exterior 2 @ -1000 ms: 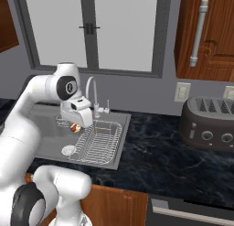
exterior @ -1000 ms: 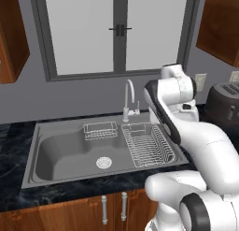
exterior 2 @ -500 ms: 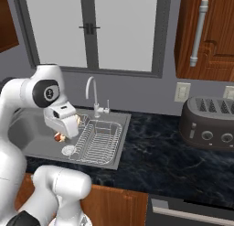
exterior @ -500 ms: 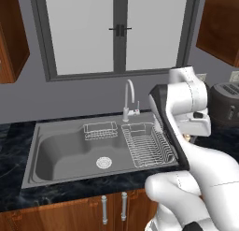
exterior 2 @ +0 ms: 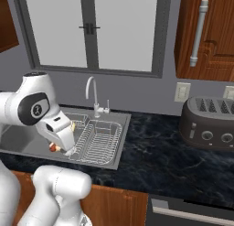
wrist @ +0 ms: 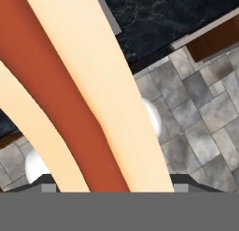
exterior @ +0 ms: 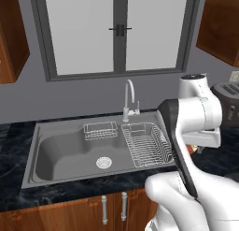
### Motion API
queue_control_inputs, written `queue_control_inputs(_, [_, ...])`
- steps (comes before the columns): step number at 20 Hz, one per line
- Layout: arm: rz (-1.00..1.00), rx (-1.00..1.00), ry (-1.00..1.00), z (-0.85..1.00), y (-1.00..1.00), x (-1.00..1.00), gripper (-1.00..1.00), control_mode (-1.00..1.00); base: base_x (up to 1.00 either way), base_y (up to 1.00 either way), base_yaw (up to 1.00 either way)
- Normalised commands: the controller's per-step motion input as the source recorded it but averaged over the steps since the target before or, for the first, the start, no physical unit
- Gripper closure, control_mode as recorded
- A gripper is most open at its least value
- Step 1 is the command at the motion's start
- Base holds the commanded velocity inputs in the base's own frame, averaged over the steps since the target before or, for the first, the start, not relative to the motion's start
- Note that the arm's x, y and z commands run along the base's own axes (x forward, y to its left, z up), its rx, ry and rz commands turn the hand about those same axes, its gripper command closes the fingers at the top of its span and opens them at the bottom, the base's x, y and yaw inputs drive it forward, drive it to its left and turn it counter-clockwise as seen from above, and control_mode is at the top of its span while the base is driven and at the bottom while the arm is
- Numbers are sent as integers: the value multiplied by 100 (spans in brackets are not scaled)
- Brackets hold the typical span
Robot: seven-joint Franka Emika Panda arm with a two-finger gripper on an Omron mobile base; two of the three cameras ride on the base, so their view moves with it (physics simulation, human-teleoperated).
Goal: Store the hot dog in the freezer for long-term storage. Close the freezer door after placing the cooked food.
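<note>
One white arm bends sharply at its dark elbow in the middle right of the left base view, the wrist and flat white hand block hanging at the right edge over the dark marble tabletop [exterior: 70,190]. In the right base view the same arm rises at the left edge, its round shoulder joint at middle left and the hand angled down toward the lower right, where the gripper [exterior 2: 58,147] sits in front of the near rim of the grey sink [exterior 2: 27,145], just left of the wire dish rack [exterior 2: 98,142]. A small reddish tip of the hot dog [exterior 2: 55,147] peeks out under the hand there. In the hand view the hot dog [wrist: 88,99] runs from the upper left down to the bottom centre, tan bun on both sides of a reddish-brown sausage, very close to the lens; the gripper is clenched on it, the dark finger tips showing at the bottom on both sides of it. Behind it lie grey floor tiles [wrist: 196,113] at the right and a strip of dark marble at the top. A dark toaster [exterior 2: 208,124] stands at the right of the right base view. No readable writing or labels show anywhere.
</note>
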Motion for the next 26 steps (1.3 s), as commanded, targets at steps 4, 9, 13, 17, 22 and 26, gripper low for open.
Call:
queue_control_inputs(4, [15,4,0,0,-14,0,100,-100,0,0,0])
queue_control_inputs(9, [2,0,0,0,0,0,100,-100,0,0,0])
queue_control_inputs(13, [0,0,0,0,0,0,100,-100,0,0,0])
queue_control_inputs(17, [0,0,0,0,0,-4,100,-100,0,0,0])
queue_control_inputs(22, [0,0,-1,0,0,-7,100,100,-49,-15,-3])
queue_control_inputs(26, [0,0,0,0,0,0,100,100,-78,-14,-15])
